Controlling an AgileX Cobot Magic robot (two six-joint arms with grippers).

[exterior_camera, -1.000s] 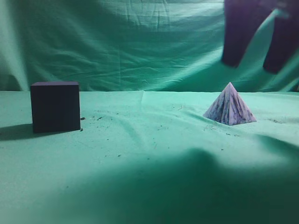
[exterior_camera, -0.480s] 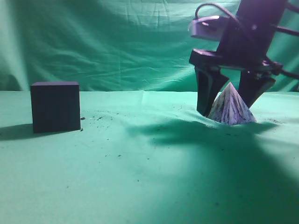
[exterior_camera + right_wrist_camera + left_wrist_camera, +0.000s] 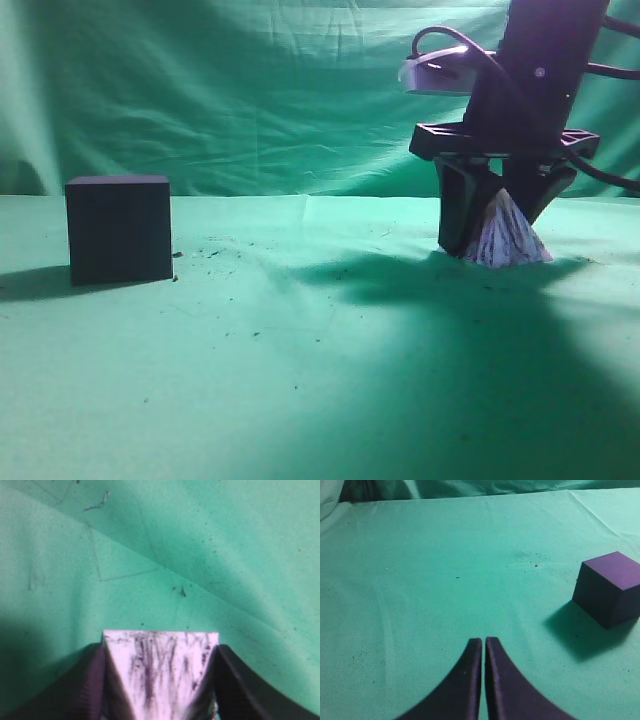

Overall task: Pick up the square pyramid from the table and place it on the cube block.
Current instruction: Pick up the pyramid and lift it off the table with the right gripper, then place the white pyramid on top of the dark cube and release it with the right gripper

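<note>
The square pyramid (image 3: 512, 243), white-lilac with dark purple streaks, stands on the green cloth table (image 3: 300, 340) at the right. My right gripper (image 3: 497, 240) has come down over it, with one dark finger pressed against each sloping side. In the right wrist view the pyramid (image 3: 160, 670) fills the gap between the fingers of the right gripper (image 3: 160, 652). Its base still rests on the cloth. The dark purple cube block (image 3: 118, 228) stands far to the left, and shows in the left wrist view (image 3: 610, 587) too. My left gripper (image 3: 483, 641) is shut and empty, hovering over bare cloth left of the cube.
A wrinkled green cloth backdrop (image 3: 280, 90) hangs behind the table. Dark specks are scattered over the cloth between cube and pyramid. The right arm casts a broad shadow (image 3: 450, 330) over the front right of the table.
My right arm has come down from above the pyramid. Its fingers straddled the pyramid half a second ago and have now closed against its sides. The cube and left gripper have not moved.
</note>
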